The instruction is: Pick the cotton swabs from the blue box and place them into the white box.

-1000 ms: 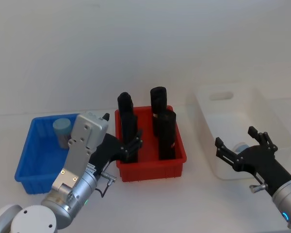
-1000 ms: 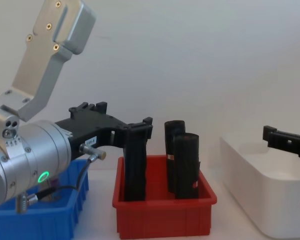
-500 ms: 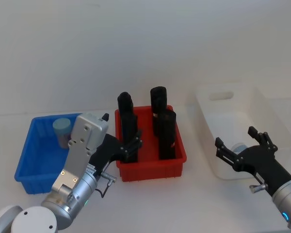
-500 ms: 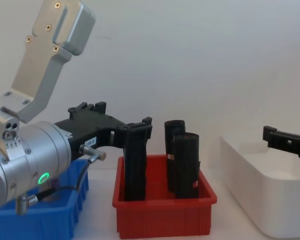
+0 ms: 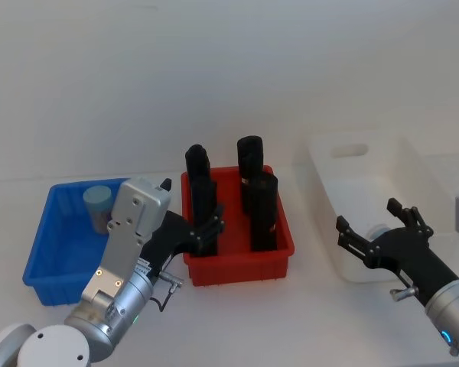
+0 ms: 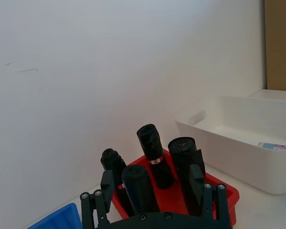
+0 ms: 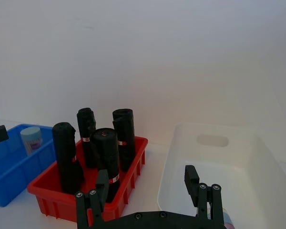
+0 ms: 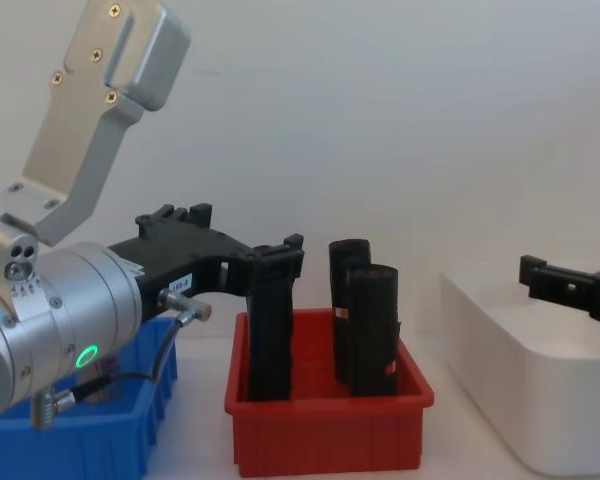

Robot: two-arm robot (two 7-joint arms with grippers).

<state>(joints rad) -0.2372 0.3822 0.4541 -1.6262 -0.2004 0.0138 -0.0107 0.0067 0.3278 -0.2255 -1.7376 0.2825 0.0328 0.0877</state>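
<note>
At left one swab jar [image 5: 98, 205] stands in the blue box's [image 5: 55, 284] far corner. Our left gripper [image 6: 151, 180] hangs wide open, empty, by the red bin [image 5: 241, 266]; next, we judge, it must swing left onto that jar. The white box [image 5: 352, 153] holds another jar [image 6: 275, 146], our right gripper [image 7: 146, 175] spread empty over it.

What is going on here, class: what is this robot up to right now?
A two-armed robot is sorting jars of cotton swabs. One jar stands in the blue box, and a second jar lies in the white box. The right gripper hovers at the white box's near end, jaws open and empty. The left gripper sits by the red bin, also open and empty.
</note>
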